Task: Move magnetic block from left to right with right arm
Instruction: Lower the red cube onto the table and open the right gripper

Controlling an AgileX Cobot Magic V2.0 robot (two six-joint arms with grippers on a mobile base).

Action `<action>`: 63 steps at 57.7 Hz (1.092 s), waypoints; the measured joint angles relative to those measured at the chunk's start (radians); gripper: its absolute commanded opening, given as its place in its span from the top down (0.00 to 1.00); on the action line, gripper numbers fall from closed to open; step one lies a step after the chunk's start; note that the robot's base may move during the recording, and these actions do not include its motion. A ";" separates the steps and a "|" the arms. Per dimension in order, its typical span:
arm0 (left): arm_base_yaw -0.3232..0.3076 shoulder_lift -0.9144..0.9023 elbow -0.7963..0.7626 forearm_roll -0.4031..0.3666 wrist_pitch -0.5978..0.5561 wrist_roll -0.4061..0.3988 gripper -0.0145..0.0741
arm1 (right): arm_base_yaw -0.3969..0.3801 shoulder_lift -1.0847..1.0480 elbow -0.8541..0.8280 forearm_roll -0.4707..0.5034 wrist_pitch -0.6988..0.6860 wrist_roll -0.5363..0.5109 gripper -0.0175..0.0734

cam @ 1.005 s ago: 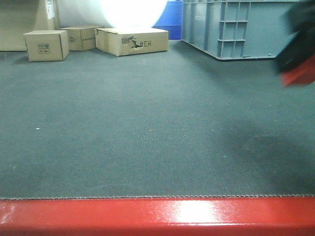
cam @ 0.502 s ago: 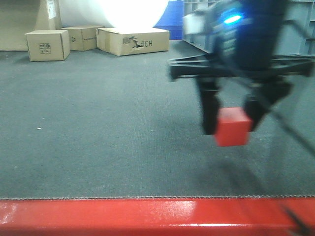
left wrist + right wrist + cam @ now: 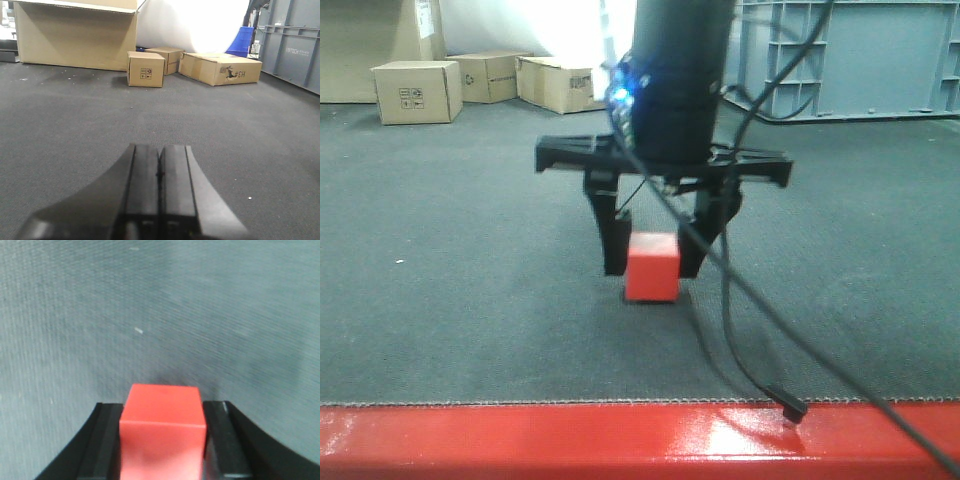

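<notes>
The magnetic block, a small bright red cube, sits between the black fingers of my right gripper near the middle of the grey carpet, close to the front edge. It hangs at or just above the carpet; I cannot tell whether it touches. In the right wrist view the block fills the gap of the right gripper, with a pad pressed on each side. My left gripper is shut and holds nothing, pointing over bare carpet.
Cardboard boxes stand at the back left, with a bigger one behind them. A grey plastic crate is at the back right. The glossy red table rim runs along the front. A black cable droops from the right arm.
The right arm has swept from the right edge leftward to the middle and come lower, carrying the red block in its fingers.
</notes>
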 measured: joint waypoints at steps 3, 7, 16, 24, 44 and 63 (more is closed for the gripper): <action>0.000 0.000 0.000 0.000 0.000 0.000 0.98 | 0.003 0.012 -0.013 0.000 0.007 0.002 0.40; 0.000 0.000 0.000 0.000 0.000 0.000 0.98 | 0.003 0.018 -0.024 0.000 0.013 0.009 0.34; 0.000 0.000 0.000 0.000 0.000 0.000 0.98 | 0.005 0.032 -0.034 0.000 0.014 0.013 0.18; 0.000 0.000 0.000 0.000 0.000 0.000 0.98 | 0.005 0.032 -0.034 0.000 0.020 0.013 0.15; 0.000 0.000 0.000 0.000 0.000 0.000 0.98 | 0.006 -0.051 -0.035 -0.071 0.050 -0.004 0.15; 0.000 0.000 0.000 0.000 0.000 0.000 0.98 | -0.022 -0.305 0.128 -0.170 -0.051 -0.053 0.15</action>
